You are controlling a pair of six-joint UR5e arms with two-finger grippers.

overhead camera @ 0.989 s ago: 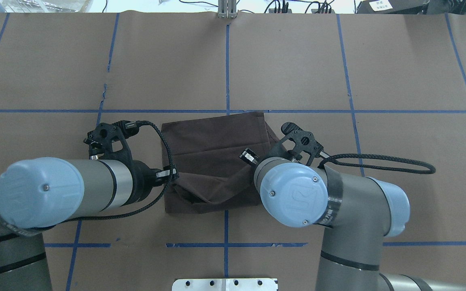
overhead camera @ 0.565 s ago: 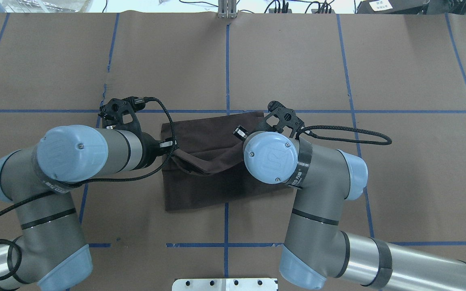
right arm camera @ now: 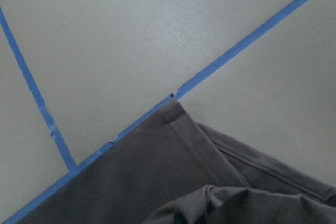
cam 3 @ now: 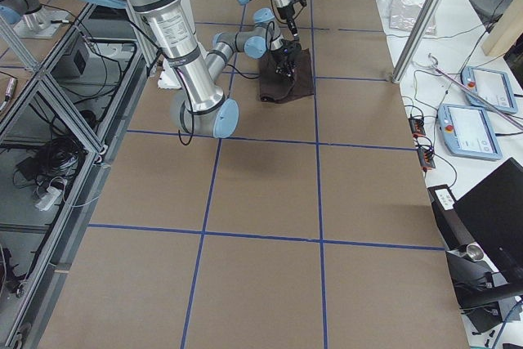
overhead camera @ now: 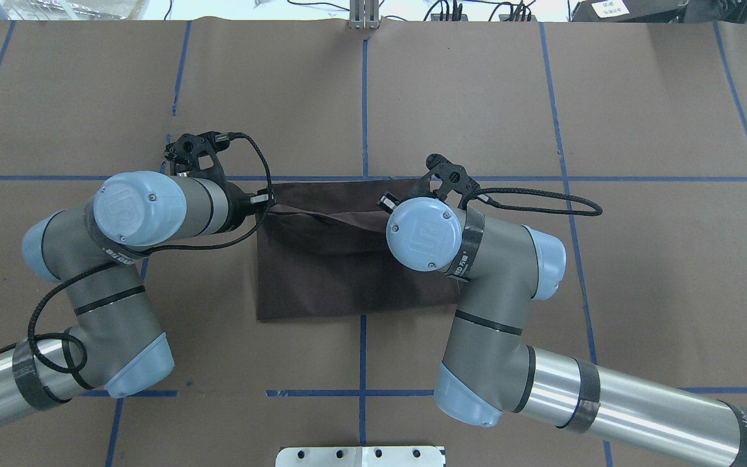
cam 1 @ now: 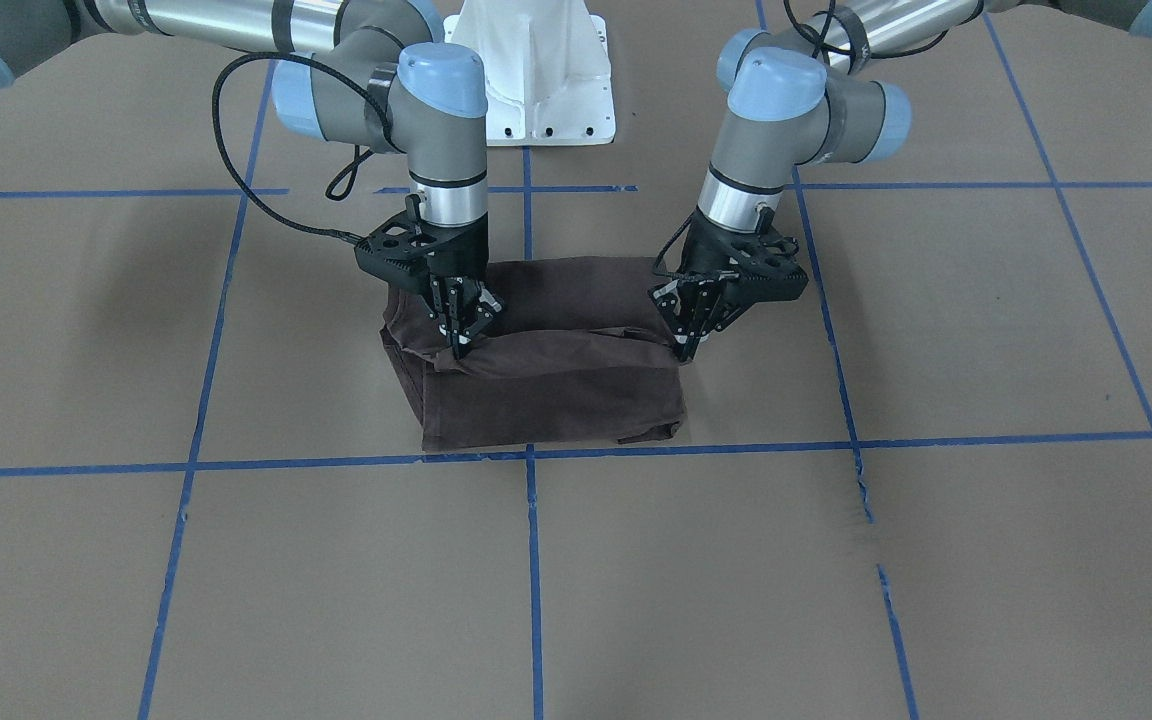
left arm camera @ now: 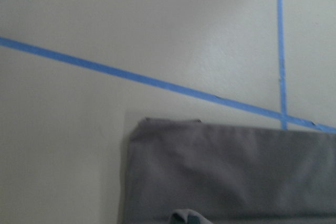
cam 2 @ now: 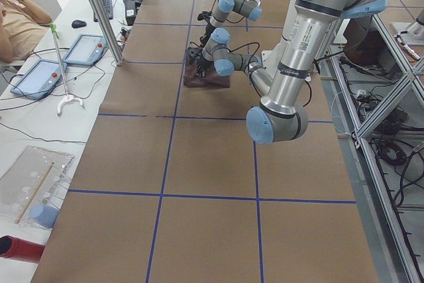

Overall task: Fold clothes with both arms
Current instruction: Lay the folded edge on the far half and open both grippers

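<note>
The dark brown T-shirt (overhead camera: 334, 272) lies as a folded rectangle at the table's middle, its far edge along a blue tape line. It also shows in the front view (cam 1: 556, 400). My left gripper (cam 1: 684, 352) is shut on the shirt's lifted fold at its left side. My right gripper (cam 1: 458, 352) is shut on the same fold at its right side. The fold hangs between them just above the lower layer. In the overhead view the left gripper (overhead camera: 268, 202) shows at the shirt's far left corner. The right one is hidden under its wrist. Collar and tags are hidden.
Brown paper with a grid of blue tape lines (overhead camera: 364, 97) covers the table. The white pedestal base (cam 1: 536, 70) stands behind the shirt. A metal post (overhead camera: 364, 16) stands at the far edge. A person (cam 2: 20, 18) and tablets (cam 2: 83, 50) are beyond the table.
Both grippers have carried the held edge of the shirt away from the robot, from the near edge toward the far edge. The near half now lies folded over.
</note>
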